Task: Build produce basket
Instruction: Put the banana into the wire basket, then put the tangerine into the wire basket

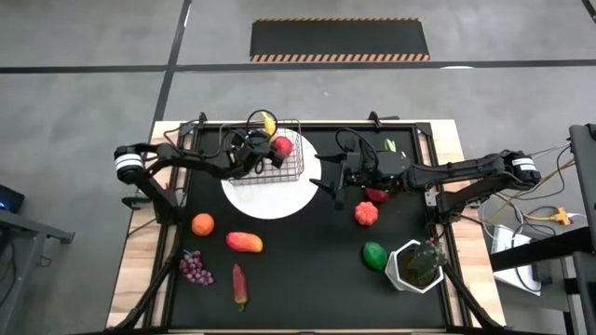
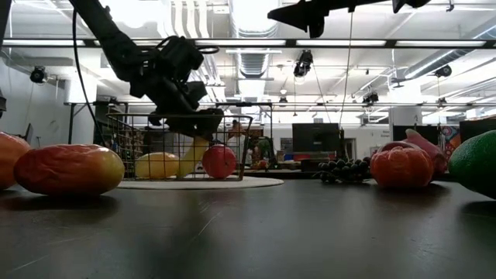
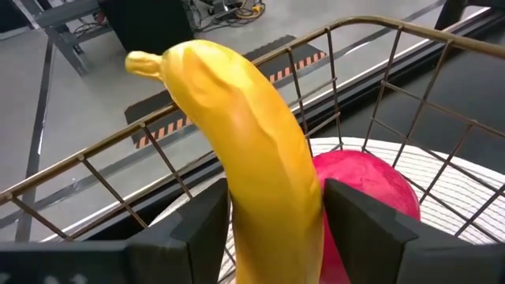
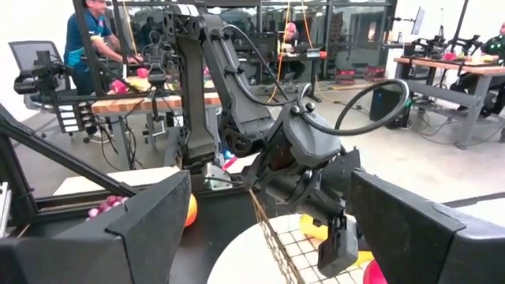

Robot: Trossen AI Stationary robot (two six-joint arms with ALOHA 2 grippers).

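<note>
**A:** Status? Go left to right.

**B:** I've got the left gripper inside the rectangular dark wire-grid basket, which sits on the round white plate. The smooth yellow toy banana stands between its fingers. From the left wrist view the pads look just beside the skin, so I can't tell if it's a grip or a release. A glossy red apple is in the basket too, touching the banana.

**A:** Step?

**B:** I judge it as placing the banana. Next I need the fingers spread clear, then a straight lift so I don't snag the thin wire rim.

**A:** What's left on the table?

**B:** On the matte black table top, left side: purple grape bunch, knobbly; round orange; red-yellow mango, wrinkled skin in the low view; slim red chilli.

**A:** Right side?

**B:** The right gripper waits just beside the plate with its fingers spread, holding nothing. Past it are a ribbed red-orange fruit, a green lime and the white potted plant, which isn't produce.

**A:** Progress?

**B:** Early, I'd say. Most produce is still outside the basket.
</note>
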